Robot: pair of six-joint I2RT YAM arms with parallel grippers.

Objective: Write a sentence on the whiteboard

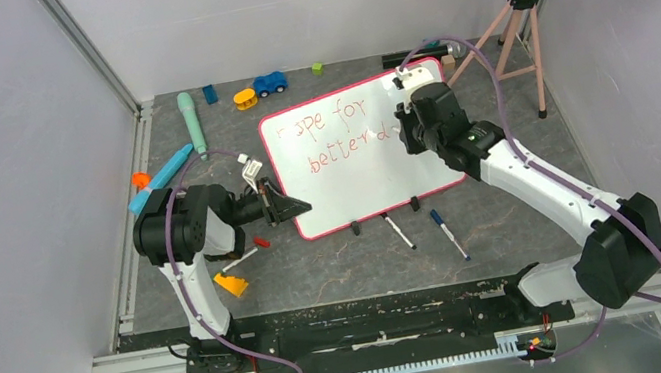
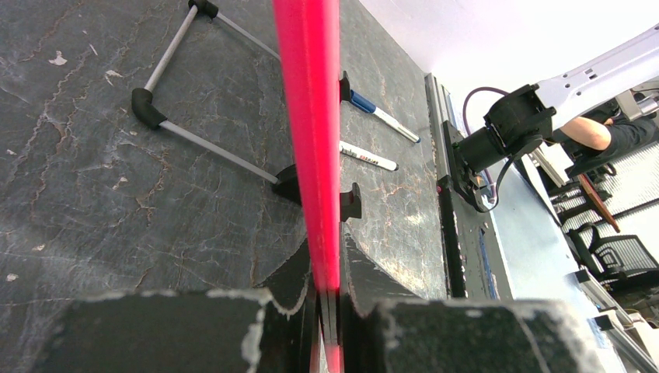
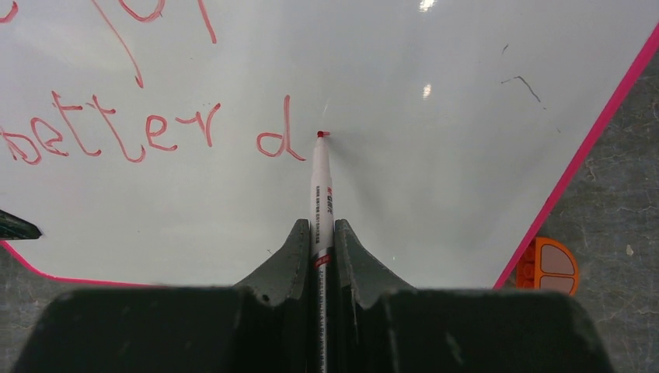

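Marker point(image 3: 321, 190) pinched tight in right gripper point(image 3: 319, 233), red tip touching whiteboard point(image 1: 362, 186) just right of "d" in sentence point(image 3: 116, 132). Left gripper point(image 2: 328, 268) clamped on board's red frame point(image 2: 309, 116); board at centre of top view. Next letter: light even pressure, small strokes, left grip firm. Dark scuffed tabletop point(image 1: 320, 269); spare markers point(image 1: 399, 232) below board, toy car point(image 1: 270, 83) above, grey walls.

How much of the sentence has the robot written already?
Done: the top line and "better d" of the sentence on the whiteboard. In hand: the right gripper pinches a red marker, tip on the board just right of the "d"; the left gripper clamps the board's edge. Left: the rest of that last word.
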